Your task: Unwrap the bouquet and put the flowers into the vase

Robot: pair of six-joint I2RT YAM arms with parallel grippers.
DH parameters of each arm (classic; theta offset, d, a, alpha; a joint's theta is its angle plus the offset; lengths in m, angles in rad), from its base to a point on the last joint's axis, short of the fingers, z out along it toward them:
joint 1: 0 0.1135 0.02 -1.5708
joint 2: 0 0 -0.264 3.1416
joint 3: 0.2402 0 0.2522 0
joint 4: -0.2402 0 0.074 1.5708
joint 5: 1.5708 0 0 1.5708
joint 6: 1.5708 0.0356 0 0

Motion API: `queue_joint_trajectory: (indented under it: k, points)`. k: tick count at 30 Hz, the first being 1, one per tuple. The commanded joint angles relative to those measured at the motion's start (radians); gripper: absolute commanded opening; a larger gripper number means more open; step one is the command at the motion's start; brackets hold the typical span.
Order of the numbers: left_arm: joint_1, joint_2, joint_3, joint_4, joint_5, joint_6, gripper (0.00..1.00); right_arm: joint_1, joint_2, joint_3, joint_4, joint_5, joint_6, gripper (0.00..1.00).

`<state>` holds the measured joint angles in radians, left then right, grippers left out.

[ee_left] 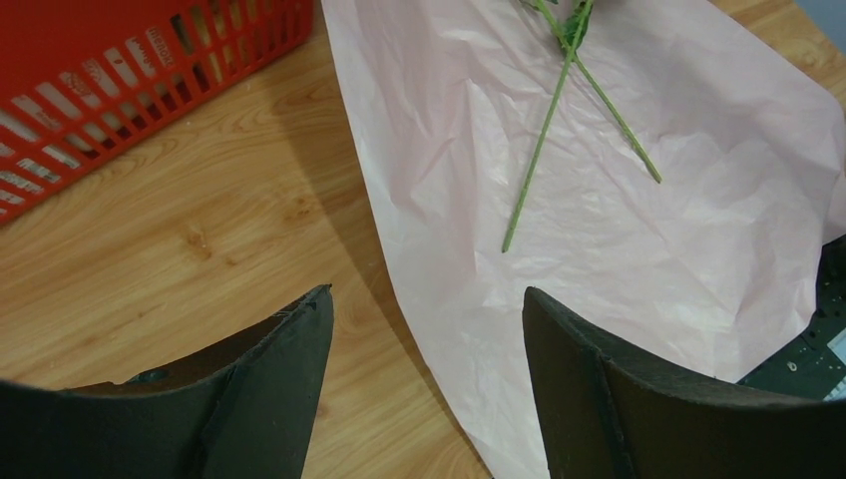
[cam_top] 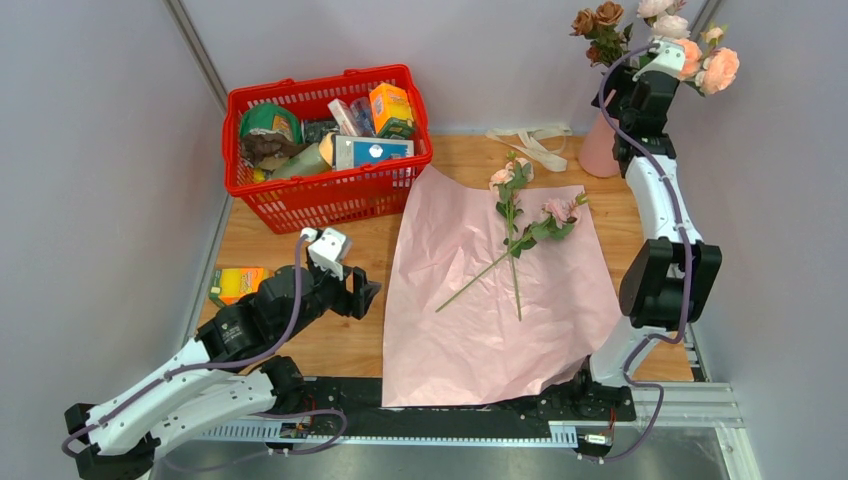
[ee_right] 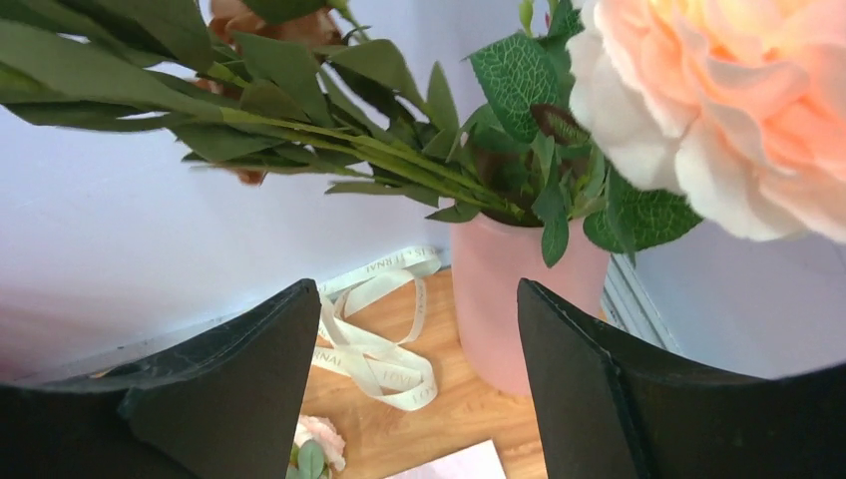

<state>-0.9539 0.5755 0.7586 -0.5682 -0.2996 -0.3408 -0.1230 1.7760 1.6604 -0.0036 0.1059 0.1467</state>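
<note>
The bouquet is undone: its pink wrapping paper [cam_top: 500,300] [ee_left: 648,239] lies flat on the table, with two long-stemmed flowers [cam_top: 515,235] [ee_left: 544,130] crossed on it. The salmon-pink vase [cam_top: 598,150] [ee_right: 489,299] stands at the back right and holds several roses [cam_top: 700,60] [ee_right: 728,110] on leafy stems. My right gripper [cam_top: 618,95] [ee_right: 419,289] hangs open beside those blooms, above the vase, with nothing between its fingers. My left gripper [cam_top: 365,295] [ee_left: 427,294] is open and empty over the wood at the paper's left edge.
The cream ribbon [cam_top: 535,145] [ee_right: 379,349] lies loose on the wood left of the vase. A red basket [cam_top: 330,195] [ee_left: 110,90] full of groceries stands at the back left. A small yellow box [cam_top: 237,283] sits by the left wall.
</note>
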Motion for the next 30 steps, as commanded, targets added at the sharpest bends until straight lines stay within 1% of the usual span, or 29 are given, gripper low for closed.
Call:
queue_joint_trajectory:
  k: [1,5,8,9,10,13,15,19,21,25,28,30]
  points:
    - [0.0,-0.017,0.028,0.004,-0.01,0.023,0.78,0.037,-0.078,0.07,-0.107,0.041,0.015,0.76]
    - [0.0,-0.026,0.027,0.008,-0.01,0.025,0.78,0.075,-0.098,0.098,-0.099,0.06,-0.071,0.77]
    - [0.001,-0.029,0.027,0.008,-0.01,0.026,0.78,0.108,-0.108,0.072,-0.006,0.026,-0.192,0.82]
    - [0.0,-0.028,0.027,0.008,-0.01,0.026,0.78,0.118,-0.112,0.056,0.051,0.017,-0.231,0.84]
    - [0.001,-0.028,0.027,0.008,-0.009,0.026,0.78,0.152,-0.112,0.049,0.082,0.021,-0.281,0.87]
    - [0.001,-0.028,0.027,0.008,-0.009,0.028,0.78,0.213,-0.087,0.056,0.157,0.095,-0.454,0.93]
    - [0.001,-0.025,0.027,0.008,-0.007,0.028,0.78,0.23,-0.047,0.087,0.197,0.161,-0.518,0.93]
    - [0.001,-0.022,0.027,0.008,-0.007,0.028,0.78,0.232,0.037,0.197,0.195,0.281,-0.543,0.91]
    - [0.001,-0.023,0.027,0.008,-0.007,0.028,0.78,0.233,0.04,0.203,0.153,0.261,-0.506,0.9]
    - [0.0,-0.02,0.025,0.007,-0.007,0.029,0.78,0.262,-0.05,0.092,0.107,0.123,-0.4,0.89]
    - [0.0,-0.017,0.022,0.01,-0.01,0.029,0.78,0.321,-0.122,0.024,0.053,0.112,-0.348,0.9]
    - [0.001,-0.014,0.025,0.008,-0.025,0.02,0.77,0.37,-0.186,-0.04,0.016,0.136,-0.306,0.9]
